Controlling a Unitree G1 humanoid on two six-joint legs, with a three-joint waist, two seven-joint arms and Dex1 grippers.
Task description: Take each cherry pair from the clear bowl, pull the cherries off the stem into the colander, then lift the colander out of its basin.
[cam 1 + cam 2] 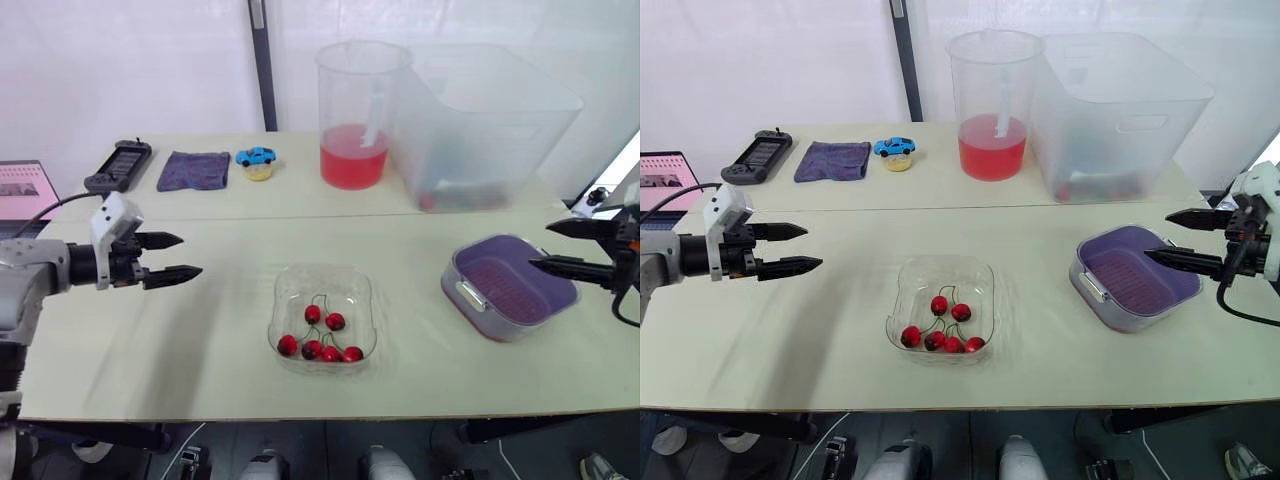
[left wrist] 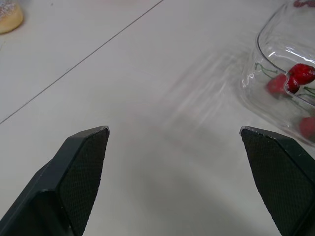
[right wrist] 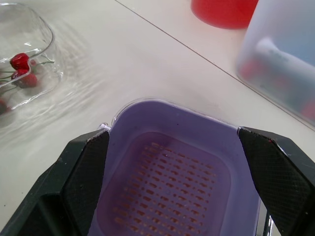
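Note:
A clear bowl (image 1: pixel 322 316) sits at the table's middle front, holding several red cherries (image 1: pixel 324 337) joined by dark stems. To its right stands the purple colander (image 1: pixel 512 285) inside its pale basin, with nothing in it. My left gripper (image 1: pixel 172 256) hovers open above the table, left of the bowl and apart from it, fingers pointing right. At the right edge, my right gripper (image 1: pixel 548 246) is open just above the colander's right side, fingers pointing left. The right wrist view looks down into the colander (image 3: pixel 170 177); the left wrist view catches the bowl's edge (image 2: pixel 275 88).
Along the back stand a clear jug of red liquid (image 1: pixel 357 115) and a large clear tub (image 1: pixel 480 120). A blue toy car (image 1: pixel 256 157), a folded blue cloth (image 1: pixel 194 170) and a black handheld device (image 1: pixel 119 165) lie at the back left.

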